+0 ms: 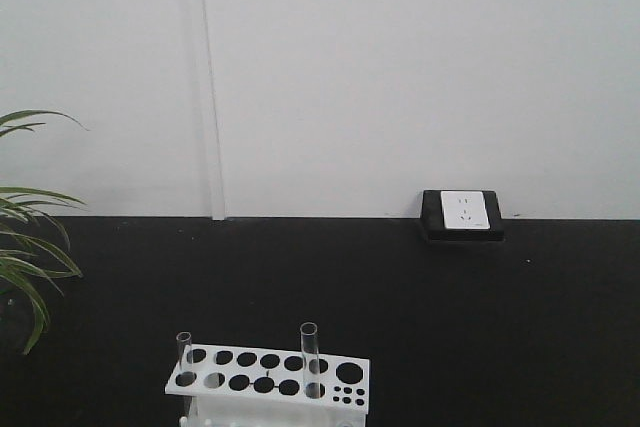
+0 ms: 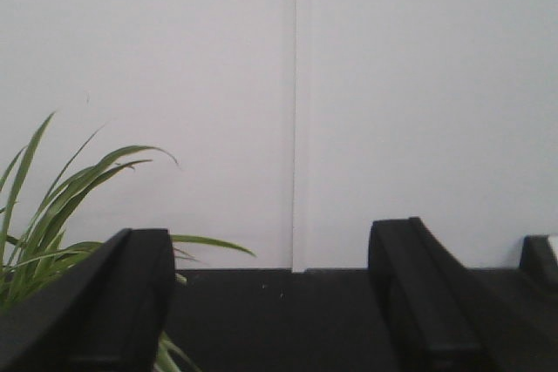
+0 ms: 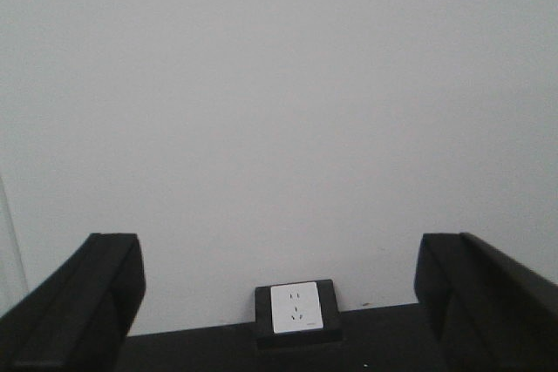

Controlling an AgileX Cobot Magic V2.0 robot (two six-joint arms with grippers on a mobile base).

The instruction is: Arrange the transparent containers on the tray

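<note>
The right gripper (image 3: 279, 246) is released, its two black fingers (image 3: 105, 294) standing wide apart with nothing between them. In its wrist view they frame the white wall socket (image 3: 296, 307), which sits low between them in a black surround. The left gripper (image 2: 270, 241) is likewise released and empty. It faces a vertical wall seam (image 2: 295, 111) that, in the front view, lies well left of the socket (image 1: 470, 211). A green plant (image 2: 61, 206) shows further left of the socket still. Below and left of the socket stands the white perforated rack (image 1: 232, 370), against the black band (image 1: 420, 317) under the wall. Two transparent containers stand upright in its holes, one test tube (image 1: 184, 357) at the end far from the socket, the other test tube (image 1: 308, 352) nearer the socket.
</note>
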